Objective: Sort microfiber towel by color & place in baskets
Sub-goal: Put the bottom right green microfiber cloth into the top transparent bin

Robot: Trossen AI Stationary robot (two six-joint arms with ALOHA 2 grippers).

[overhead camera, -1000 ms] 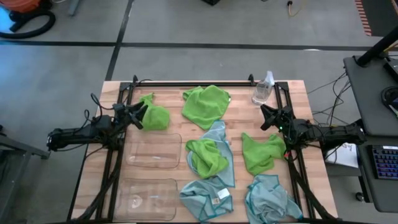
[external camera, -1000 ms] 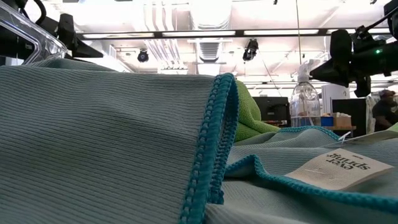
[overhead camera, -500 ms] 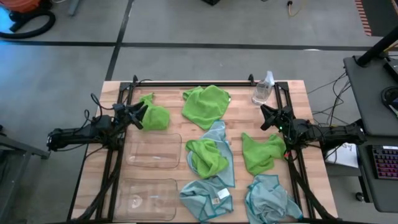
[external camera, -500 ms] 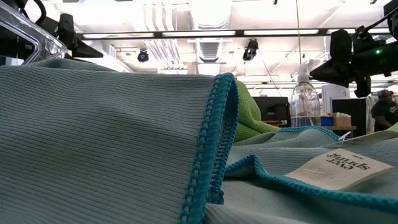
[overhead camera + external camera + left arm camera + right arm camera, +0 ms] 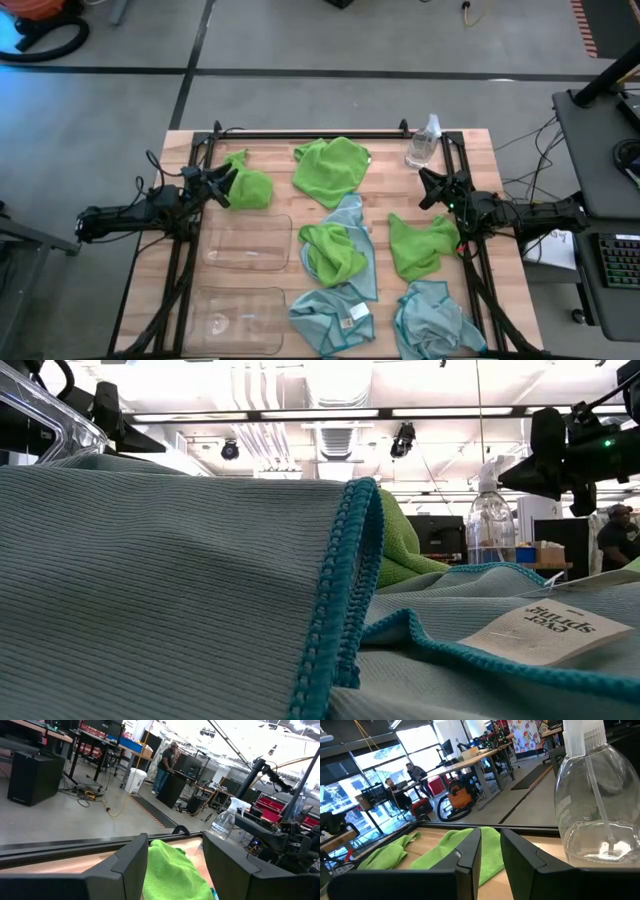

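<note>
So your towels lie rumpled, lime green and pale teal, beside two clear baskets. Left gripper hangs partly open and empty; right gripper shows only a narrow gap, empty.

The high view looks straight down on the whole table and the floor around it. The low view sits at table-top height, pressed close against a blue towel, facing across into the room. The left wrist view looks past its fingers across the table at the bottle and the right arm. The right wrist view is close beside that bottle, facing the left side. All four views share it.
</note>
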